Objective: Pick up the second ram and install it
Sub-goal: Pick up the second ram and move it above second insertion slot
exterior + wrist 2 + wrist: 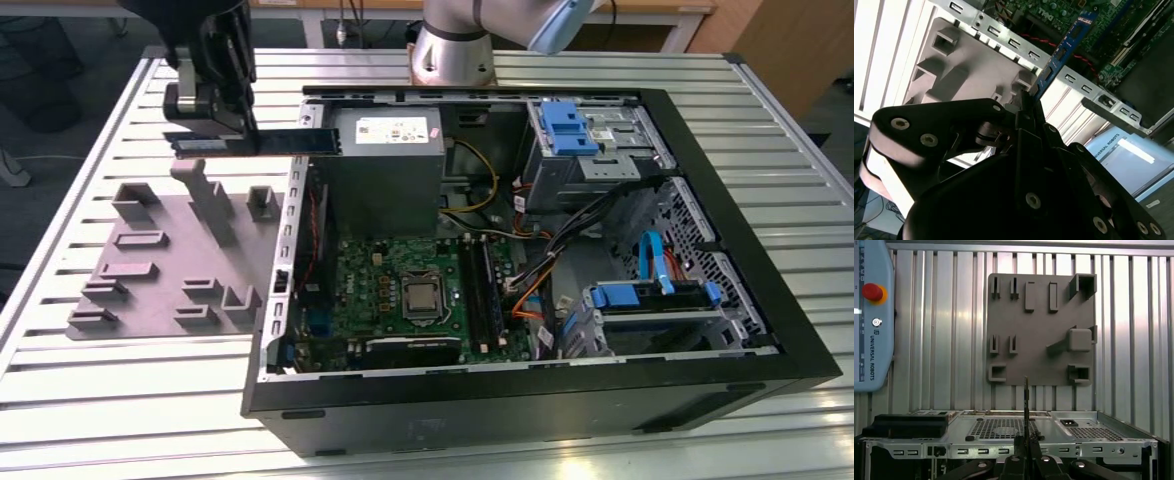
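Observation:
My gripper hangs above the table at the exterior view's left, over the far edge of the grey fixture plate. It is shut on the second ram, a slim dark stick held level and on edge, its free end reaching over the case's left wall. In the second wrist view the ram juts out from the fingers toward the motherboard. The first wrist view shows the stick edge-on as a thin line rising from the gripper. The motherboard's black slot rails lie inside the case.
The open computer case fills the table's middle and right, with the power supply, drive cages and loose cables inside. The arm's base stands behind it. A teach pendant lies beside the fixture plate.

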Robot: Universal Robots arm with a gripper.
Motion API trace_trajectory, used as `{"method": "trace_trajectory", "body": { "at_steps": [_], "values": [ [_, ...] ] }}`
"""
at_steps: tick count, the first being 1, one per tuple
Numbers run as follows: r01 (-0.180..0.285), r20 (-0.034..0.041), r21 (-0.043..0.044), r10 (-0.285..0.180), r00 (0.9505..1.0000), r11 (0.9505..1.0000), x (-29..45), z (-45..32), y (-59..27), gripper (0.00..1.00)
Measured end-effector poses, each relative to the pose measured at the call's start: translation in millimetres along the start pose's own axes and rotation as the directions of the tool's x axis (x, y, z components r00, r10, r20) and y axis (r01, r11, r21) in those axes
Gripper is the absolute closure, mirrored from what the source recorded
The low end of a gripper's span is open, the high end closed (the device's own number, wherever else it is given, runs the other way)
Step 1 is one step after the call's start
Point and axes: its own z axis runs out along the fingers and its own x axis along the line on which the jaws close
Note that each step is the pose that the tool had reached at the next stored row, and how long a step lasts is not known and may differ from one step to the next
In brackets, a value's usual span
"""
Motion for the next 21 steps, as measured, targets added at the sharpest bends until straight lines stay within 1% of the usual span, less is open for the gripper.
{"method": "trace_trajectory", "body": {
  "at_steps": [8,21],
  "values": [
    [0.000,-0.0001,-0.0001,0.000,1.0000,1.0000,-0.2,-0.4,-16.8,0.86],
    [0.000,-0.0001,0.0000,0.000,1.0000,1.0000,-0.4,-1.0,-47.5,0.86]
  ]
}}
